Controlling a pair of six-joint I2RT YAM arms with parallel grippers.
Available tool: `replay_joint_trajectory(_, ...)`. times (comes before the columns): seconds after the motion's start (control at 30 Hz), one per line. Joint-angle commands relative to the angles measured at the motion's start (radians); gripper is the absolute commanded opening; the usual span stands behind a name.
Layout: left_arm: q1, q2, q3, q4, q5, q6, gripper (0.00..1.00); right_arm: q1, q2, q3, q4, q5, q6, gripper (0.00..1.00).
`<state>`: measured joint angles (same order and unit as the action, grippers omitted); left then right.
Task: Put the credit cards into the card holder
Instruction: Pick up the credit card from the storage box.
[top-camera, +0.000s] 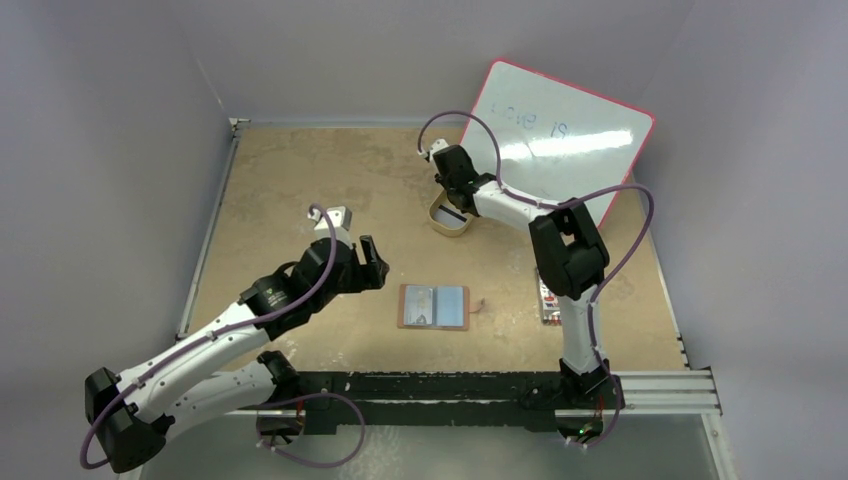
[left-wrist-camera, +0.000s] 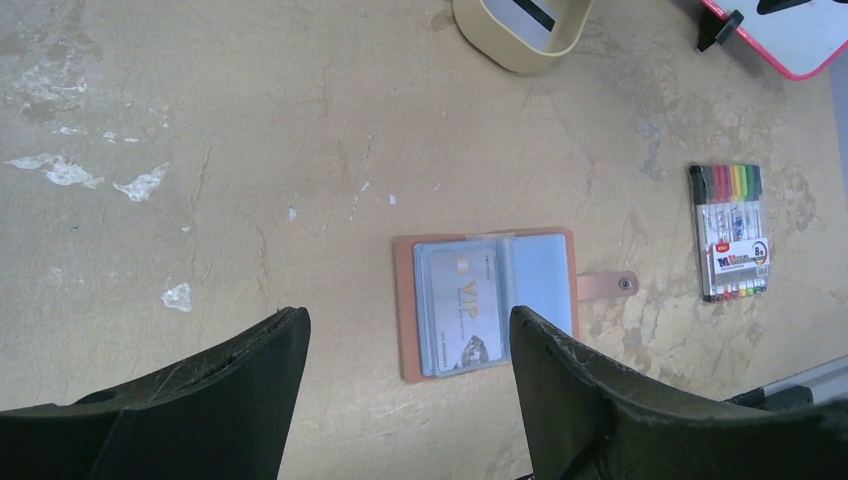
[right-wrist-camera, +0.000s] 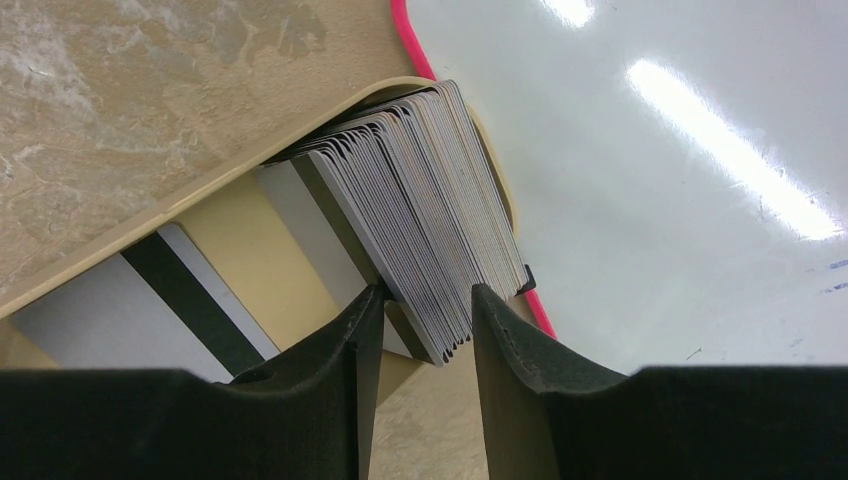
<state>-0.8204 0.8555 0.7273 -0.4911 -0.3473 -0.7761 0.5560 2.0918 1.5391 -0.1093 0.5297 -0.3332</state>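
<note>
Sideways, card holder (top-camera: 433, 307), tab (top-camera: 478, 304) rightward.

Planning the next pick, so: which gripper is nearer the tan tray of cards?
Right. The right gripper is at the tan tray, jaws straddling the card stack in it; the left gripper hovers apart, jaws open, beside the open card holder.

1. Card holder (left-wrist-camera: 540, 285): reddish-brown leather, lying open and flat on the bench (left-wrist-camera: 250, 150), clear sleeves facing up, snap tab sticking out at one side.
2. VIP card (left-wrist-camera: 462, 305): pale grey, tucked in one sleeve of the open holder.
3. Credit cards (right-wrist-camera: 420, 200): a thick pack standing on edge, slightly fanned, at one end of the tan tray (right-wrist-camera: 235, 250), well apart from the holder.
4. Striped card (right-wrist-camera: 120, 310): whitish-grey with a dark stripe, lying flat on the tray floor beside the pack.
</note>
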Motion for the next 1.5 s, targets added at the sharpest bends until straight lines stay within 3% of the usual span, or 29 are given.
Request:
replay_joint_trajectory(0.0, -0.005, -0.008, 0.000, 0.044, 0.011, -0.022, 0.73, -0.016, -0.050, 0.047, 0.030, 0.044, -0.010, 0.38)
replay_joint_trajectory(0.53, -0.005, -0.032, -0.005, 0.036, 0.010, -0.032, 0.73, -0.025, -0.068, 0.060, 0.015, 0.022, 0.000, 0.20)
replay_joint_trajectory(1.03, -0.004, -0.051, -0.007, 0.040, 0.004, -0.060, 0.72, -0.025, -0.120, 0.058, -0.022, -0.014, 0.015, 0.13)
replay_joint_trajectory(1.33, -0.004, -0.063, -0.016, 0.039, 0.013, -0.074, 0.72, -0.026, -0.127, 0.049, -0.020, -0.068, 0.008, 0.15)
replay_joint_trajectory(1.47, -0.005, -0.073, -0.019, 0.036, 0.010, -0.077, 0.72, -0.026, -0.127, 0.053, -0.026, -0.089, 0.005, 0.10)
